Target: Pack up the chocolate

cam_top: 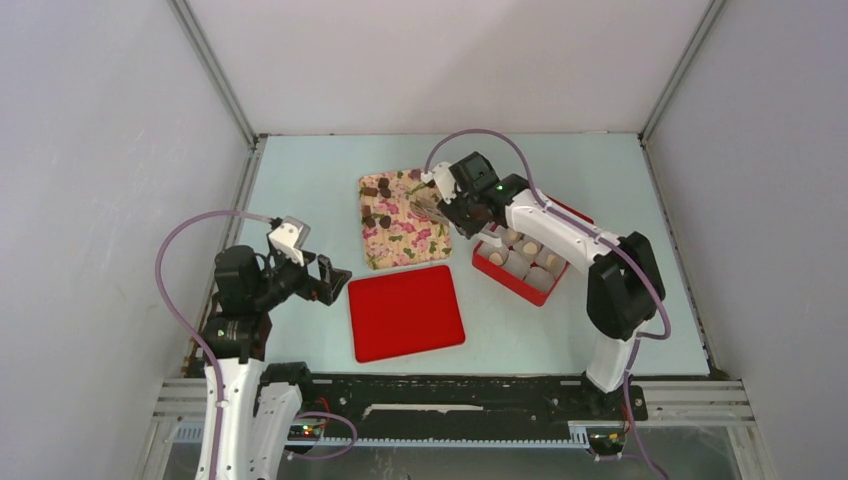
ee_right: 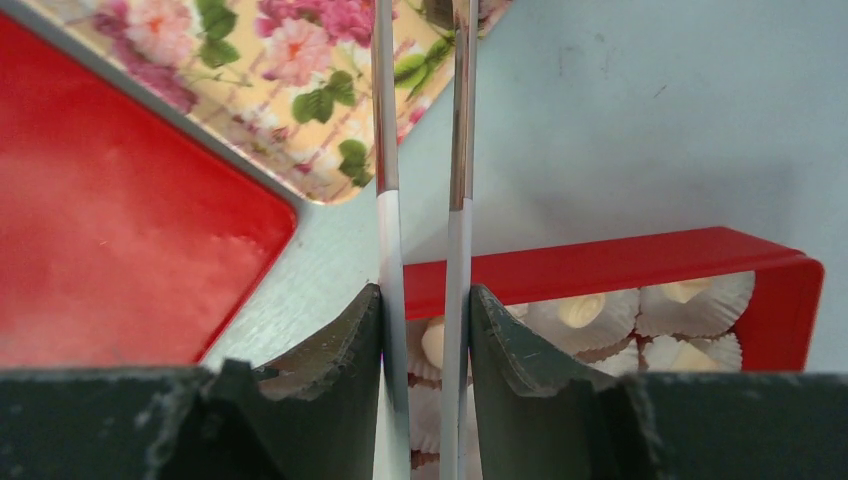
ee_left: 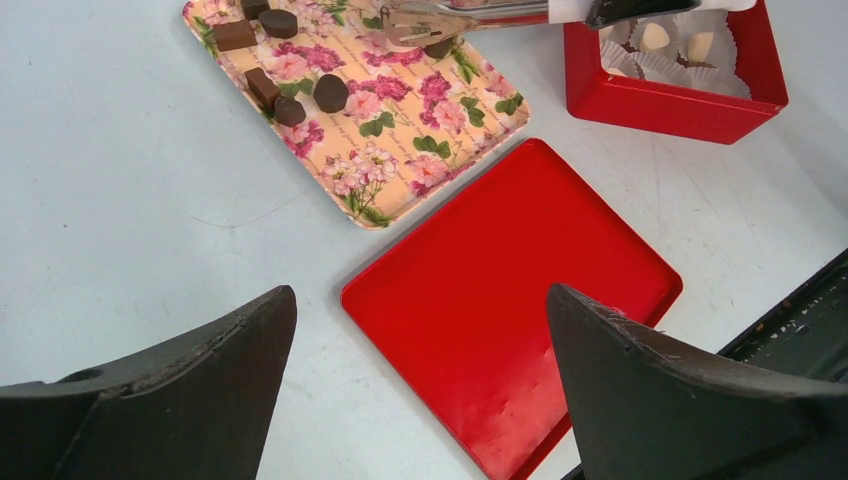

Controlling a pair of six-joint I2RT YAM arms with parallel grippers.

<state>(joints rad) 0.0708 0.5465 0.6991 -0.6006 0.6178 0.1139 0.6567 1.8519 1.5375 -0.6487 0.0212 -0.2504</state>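
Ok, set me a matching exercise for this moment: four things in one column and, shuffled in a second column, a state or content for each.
Column one
1. left tool
2. right tool
3. floral tray
4. red box

Column two
A. holds white paper cups with pale chocolate pieces
B. open, holding nothing
C. carries dark chocolate pieces
D. shut on the metal tongs

Pairs: 1-B, 2-D, 3-C, 4-A

Table [cam_top: 560,180]: floral tray [cam_top: 415,245], red lid [cam_top: 405,312], box [ee_left: 660,105]
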